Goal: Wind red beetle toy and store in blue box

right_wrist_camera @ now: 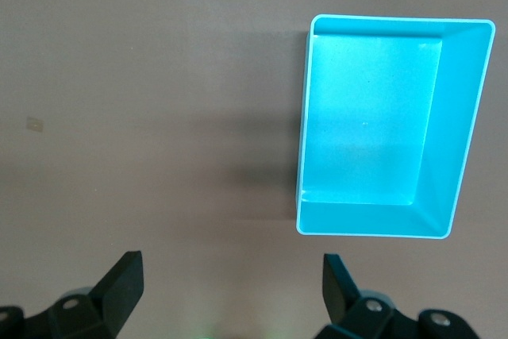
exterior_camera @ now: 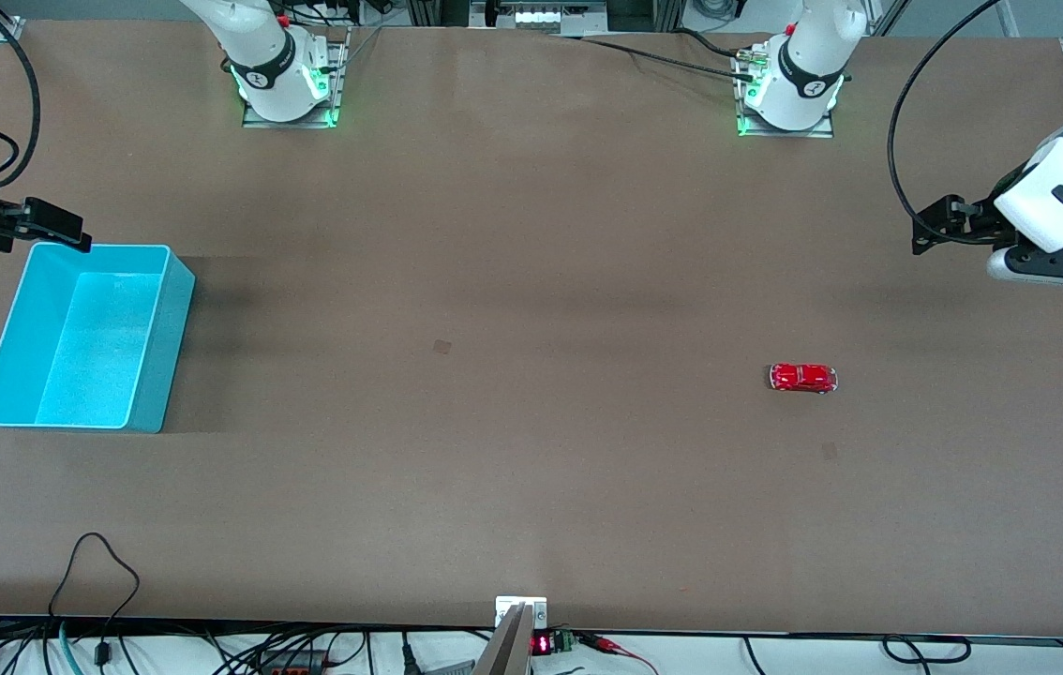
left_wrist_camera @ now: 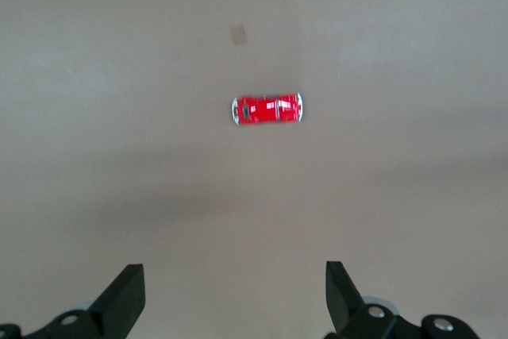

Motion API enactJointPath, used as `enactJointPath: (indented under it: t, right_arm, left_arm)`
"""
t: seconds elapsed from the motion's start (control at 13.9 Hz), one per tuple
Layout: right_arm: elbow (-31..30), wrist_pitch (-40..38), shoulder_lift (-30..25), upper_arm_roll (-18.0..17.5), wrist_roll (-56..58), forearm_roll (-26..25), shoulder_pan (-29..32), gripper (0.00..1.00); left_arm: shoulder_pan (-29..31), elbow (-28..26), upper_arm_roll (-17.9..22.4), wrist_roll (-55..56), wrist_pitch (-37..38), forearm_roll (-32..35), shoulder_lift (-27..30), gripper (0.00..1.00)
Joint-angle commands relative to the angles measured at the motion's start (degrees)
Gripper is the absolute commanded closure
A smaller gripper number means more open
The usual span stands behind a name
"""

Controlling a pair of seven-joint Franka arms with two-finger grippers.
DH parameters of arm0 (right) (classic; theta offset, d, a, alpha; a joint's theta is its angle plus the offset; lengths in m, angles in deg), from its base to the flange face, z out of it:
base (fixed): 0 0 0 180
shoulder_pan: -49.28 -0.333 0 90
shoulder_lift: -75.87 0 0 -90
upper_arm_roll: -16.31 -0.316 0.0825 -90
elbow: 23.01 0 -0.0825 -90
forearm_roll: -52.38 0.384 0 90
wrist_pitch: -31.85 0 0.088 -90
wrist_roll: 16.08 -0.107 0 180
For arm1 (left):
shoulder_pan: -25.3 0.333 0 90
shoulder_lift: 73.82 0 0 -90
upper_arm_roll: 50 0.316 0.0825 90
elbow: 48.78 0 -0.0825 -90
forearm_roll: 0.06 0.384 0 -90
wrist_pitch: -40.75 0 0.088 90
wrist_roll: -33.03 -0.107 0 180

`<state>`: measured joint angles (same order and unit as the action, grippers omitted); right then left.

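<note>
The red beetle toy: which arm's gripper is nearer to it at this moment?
Left. The left gripper, open, hangs above the table at its own end, near the red beetle toy. The right gripper, open, is over the blue box's rim at the table's right-arm end.

A brown table (exterior_camera: pixel 531 281) fills the front view, bare over most of its top. Black cables (exterior_camera: pixel 100 562) loop onto it at seven o'clock, a small device with a red lit display (exterior_camera: pixel 542 644) sits at its six o'clock edge, and a faint square mark (exterior_camera: pixel 442 347) shows near the centre.
</note>
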<state>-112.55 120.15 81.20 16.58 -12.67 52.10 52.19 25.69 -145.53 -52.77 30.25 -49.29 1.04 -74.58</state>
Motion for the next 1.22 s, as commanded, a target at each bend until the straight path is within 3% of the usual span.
enactJointPath:
  t: [0.0,0.22,0.29,0.5,0.72,1.15]
  right_arm:
    - [0.42,0.03,-0.14,-0.36,-0.25,0.19,0.16,0.0]
    - [0.42,0.11,0.56,-0.27,0.72,0.37,0.43,0.0]
    - [0.42,0.12,0.74,-0.27,0.63,0.37,0.34,0.0]
    - [0.42,-0.15,0.74,-0.27,0.45,0.19,0.08,0.0]
    - [0.42,-0.41,1.35,-0.36,0.37,0.19,-0.01,0.0]
    - [0.07,-0.76,4.43,-0.36,0.45,-0.07,-0.98,0.0]
  left_arm:
    - [0.31,0.78,-0.3,-0.99,11.06,-1.36,-0.03,0.0]
    - [0.48,-0.27,-0.3,-4.83,14.54,-0.67,-0.21,0.0]
    - [1.18,-2.45,-0.12,-13.39,13.76,-0.92,-0.12,0.0]
    - [1.72,-5.45,-0.3,-21.09,8.76,0.65,-0.73,0.0]
    - [2.33,-12.38,-0.3,-34.01,-8.25,0.83,-2.4,0.0]
    - [1.45,-15.38,-0.3,-51.22,-29.99,3.47,-11.7,0.0]
